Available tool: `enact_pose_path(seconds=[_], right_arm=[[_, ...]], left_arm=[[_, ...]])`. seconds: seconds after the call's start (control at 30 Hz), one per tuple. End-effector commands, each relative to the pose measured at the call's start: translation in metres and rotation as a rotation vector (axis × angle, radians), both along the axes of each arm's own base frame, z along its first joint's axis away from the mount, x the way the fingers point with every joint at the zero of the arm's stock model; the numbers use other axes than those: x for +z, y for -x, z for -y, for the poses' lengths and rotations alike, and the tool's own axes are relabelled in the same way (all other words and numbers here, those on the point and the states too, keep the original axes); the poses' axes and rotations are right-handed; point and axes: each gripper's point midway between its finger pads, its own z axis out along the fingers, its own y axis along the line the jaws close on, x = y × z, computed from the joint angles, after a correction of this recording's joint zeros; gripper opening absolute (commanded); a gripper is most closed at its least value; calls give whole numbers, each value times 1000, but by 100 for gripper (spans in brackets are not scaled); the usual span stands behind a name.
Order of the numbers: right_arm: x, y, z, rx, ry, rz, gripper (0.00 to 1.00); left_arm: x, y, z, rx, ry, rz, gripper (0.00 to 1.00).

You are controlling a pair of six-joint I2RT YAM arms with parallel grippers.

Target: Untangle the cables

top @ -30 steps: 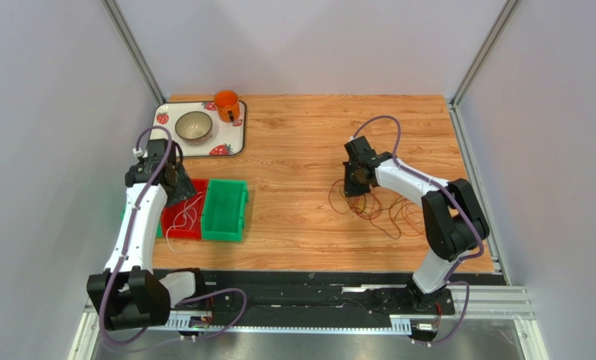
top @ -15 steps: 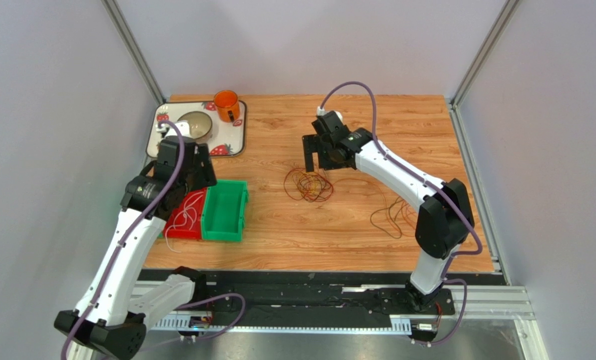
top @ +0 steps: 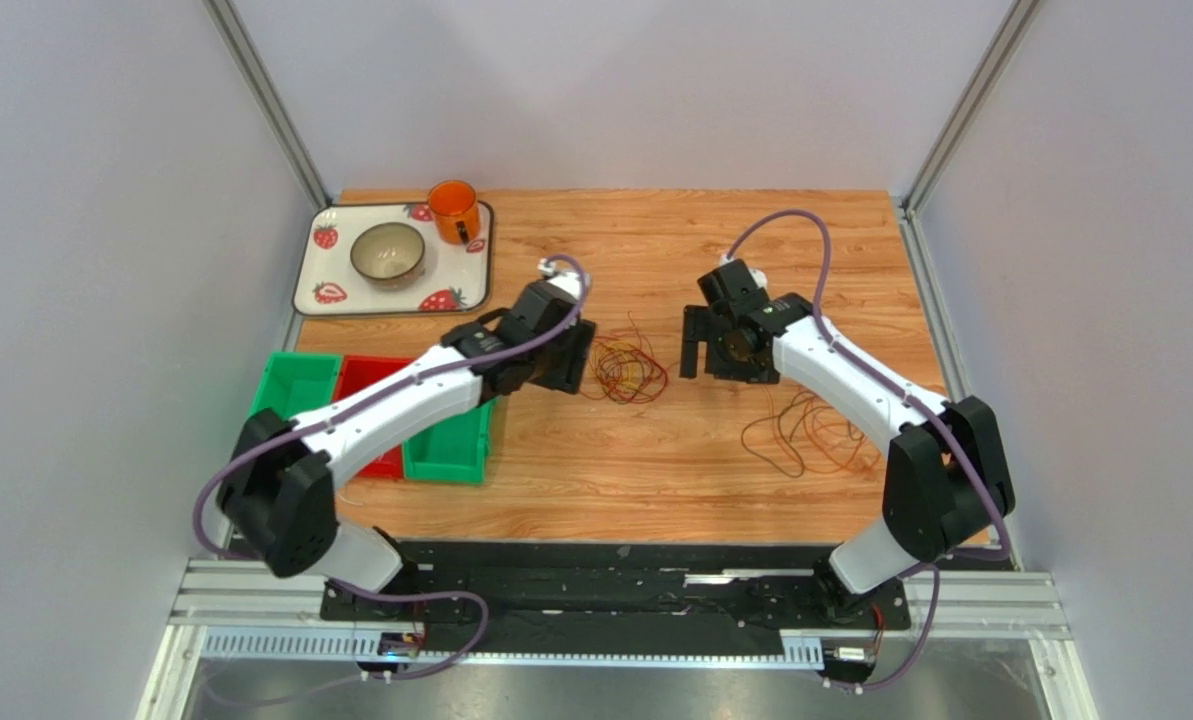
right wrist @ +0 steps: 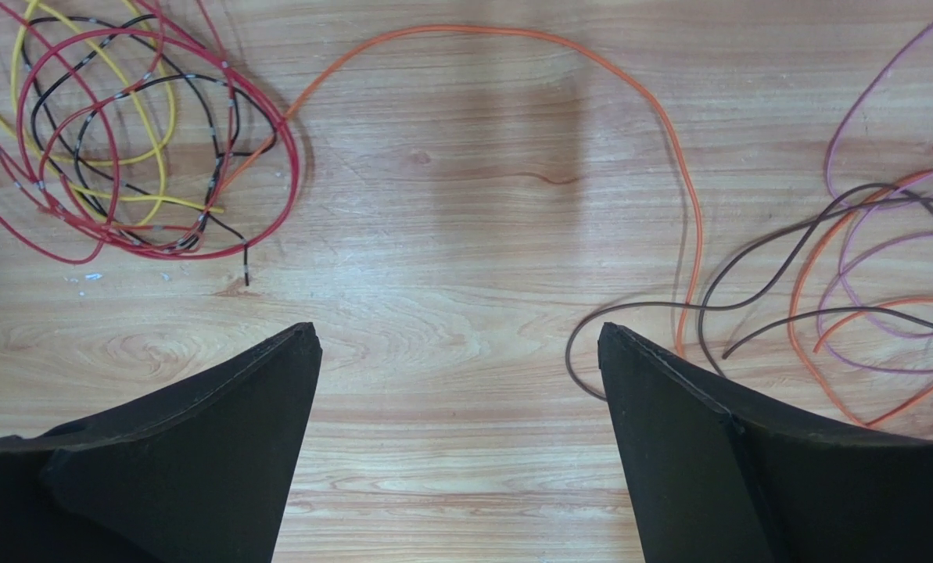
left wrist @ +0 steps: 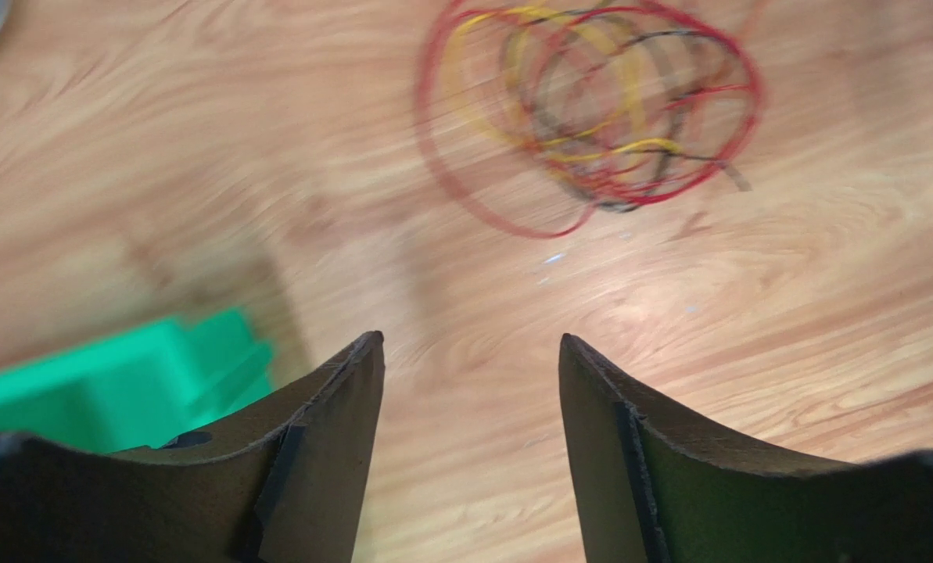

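Note:
A tangle of red, yellow and black cables [top: 628,371] lies in the middle of the table; it is blurred in the left wrist view [left wrist: 588,117] and sharp in the right wrist view [right wrist: 118,141]. A second loose heap of brown, orange and purple cables [top: 813,435] lies to the right [right wrist: 882,293]. One orange cable [right wrist: 671,176] arcs between the two heaps. My left gripper [top: 569,360] hangs just left of the tangle, open and holding nothing [left wrist: 469,343]. My right gripper [top: 712,348] hangs just right of the tangle, open wide over bare wood [right wrist: 459,329].
Green bins [top: 452,443] [top: 294,383] and a red bin [top: 359,375] sit at the left under my left arm; a green bin's corner [left wrist: 107,375] shows by the left fingers. A strawberry tray [top: 482,278] at the back left holds a bowl [top: 387,252] and an orange mug [top: 454,210].
My right gripper carried a tangle from the right heap to the middle, opened, let it go and drew back right. My left arm swung from the bins to beside the tangle.

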Motion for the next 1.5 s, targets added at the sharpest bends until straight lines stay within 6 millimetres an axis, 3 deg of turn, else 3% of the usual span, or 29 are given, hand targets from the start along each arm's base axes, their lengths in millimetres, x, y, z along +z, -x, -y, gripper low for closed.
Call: enact_pose_path(seconds=[0.0,0.1,0.17,0.27,0.33,0.47,0.63,0.73,0.77,0.8,0.87,0.9,0.97,1.0,1.03,1.07,1.1,1.13,1.17,1.23,1.27,1.3,1.33,1.47], right_arm=[[11,-7,3,-44,-125,39,94],[6,-3,19,-97,-202,12,94],[8,0,25,-105,-278,9,95],[7,4,32,-107,-300,12,95],[6,8,35,-102,-290,8,95],[9,9,41,-106,-279,14,95],[6,9,47,-112,-264,0,95],[5,8,48,-117,-265,-6,95],[4,7,47,-117,-267,-9,95],[3,7,47,-116,-270,-11,94],[0,5,44,-115,-283,-16,92],[-1,4,41,-106,-295,-19,90],[4,0,26,-64,-364,-12,85],[7,-1,19,-37,-398,-6,83],[15,1,5,11,-448,5,82],[23,-3,-2,32,-472,31,82],[30,-4,-9,57,-491,49,81],[35,-3,-17,86,-509,60,80],[40,-6,-21,86,-521,79,79],[44,-11,-25,89,-542,89,78],[40,-15,-28,83,-548,76,78],[39,-17,-31,83,-557,69,77],[39,-18,-38,96,-566,60,76],[25,-22,-60,108,-554,20,76]], left_arm=[[26,-32,71,-244,27,172,66],[18,-27,106,-430,83,138,70],[20,-32,118,-467,92,146,70],[-4,-49,123,-454,25,125,70],[-6,-55,126,-458,8,132,69],[-27,-53,137,-514,6,73,64],[-37,-52,138,-525,-8,46,53],[-38,-48,137,-539,-9,35,40],[-37,-50,136,-533,-12,40,16],[-36,-49,137,-531,-9,38,5],[-28,-50,138,-524,-1,38,0],[-20,-51,139,-516,9,41,0],[15,-56,137,-486,18,92,0],[44,-64,138,-458,33,143,0],[63,-67,135,-438,28,169,0],[80,-66,118,-391,-17,174,0],[121,-71,117,-356,14,237,0],[149,-69,108,-327,25,280,0],[165,-68,97,-291,9,301,0],[219,-66,86,-247,59,394,0],[228,-63,80,-233,56,398,0],[250,-60,77,-223,83,431,0],[256,-58,74,-215,85,434,0],[256,-52,67,-192,99,424,0]])
